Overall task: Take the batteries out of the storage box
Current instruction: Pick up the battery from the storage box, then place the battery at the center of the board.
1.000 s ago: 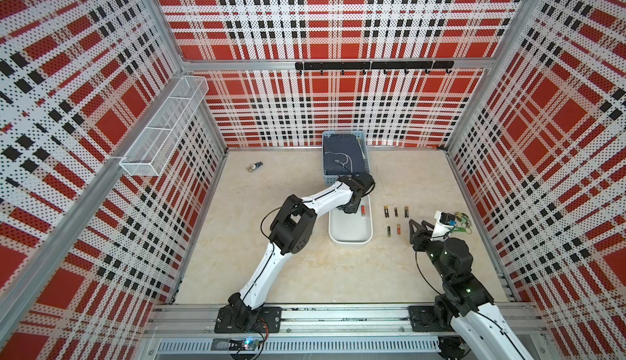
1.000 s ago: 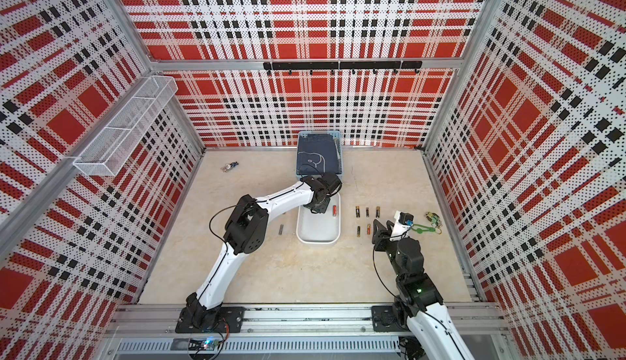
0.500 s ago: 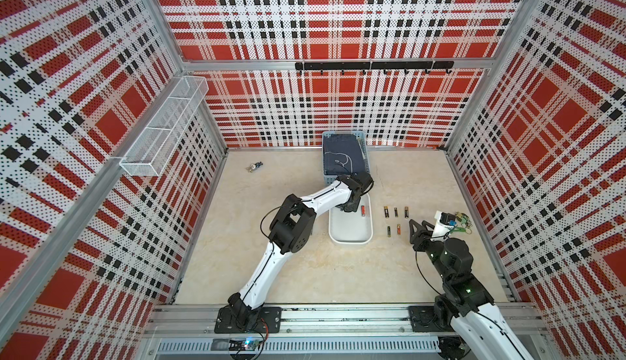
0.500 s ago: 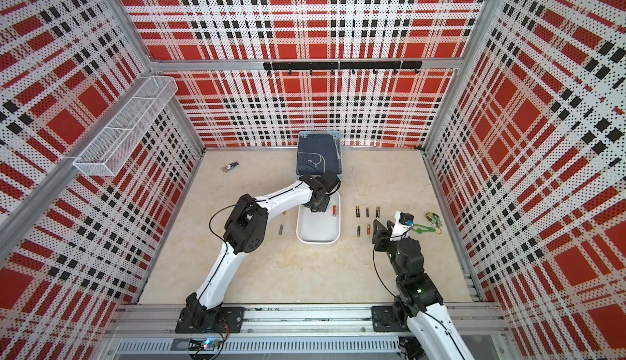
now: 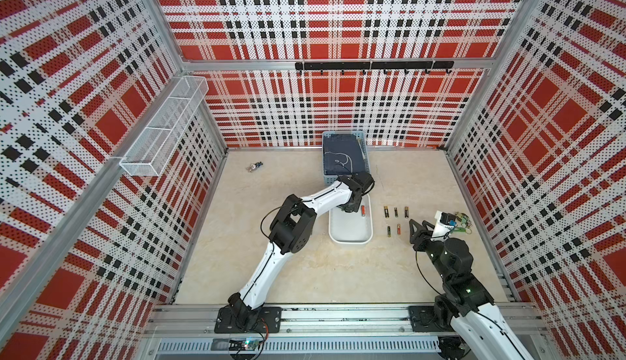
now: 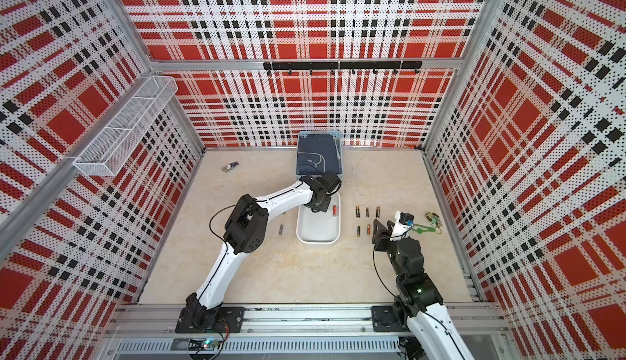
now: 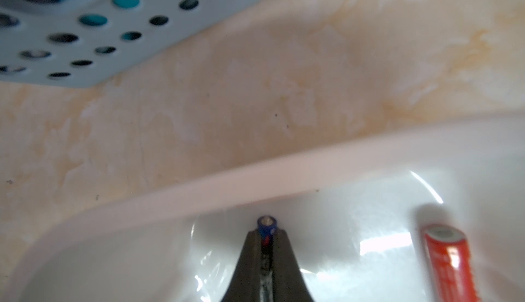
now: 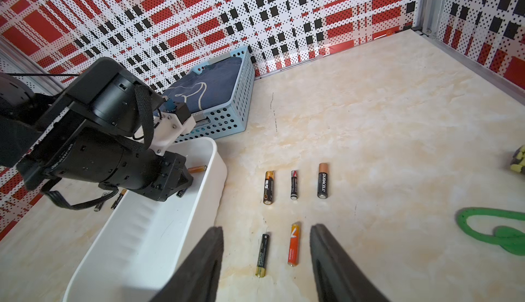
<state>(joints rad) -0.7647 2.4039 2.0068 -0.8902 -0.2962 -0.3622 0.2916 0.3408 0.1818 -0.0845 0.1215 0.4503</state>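
The near half of the storage box (image 5: 350, 236) lies open from above; its far end is taken up by the left gripper (image 7: 267, 233), clamped on a blue-tipped battery (image 7: 267, 223), and a red battery (image 5: 363, 210), with the blue basket (image 5: 342, 133) close behind. Five loose batteries (image 8: 294, 184) lie between the box and the parted right gripper (image 8: 267, 227), green-looped keys (image 6: 421, 229) on its other side; the near table (image 5: 321, 273) stands open.

Glossy white plastic storage box (image 7: 255, 178), smooth marble-look tabletop (image 7: 255, 87), matt perforated blue plastic basket (image 8: 227, 110), dark cloth (image 8: 210, 84).
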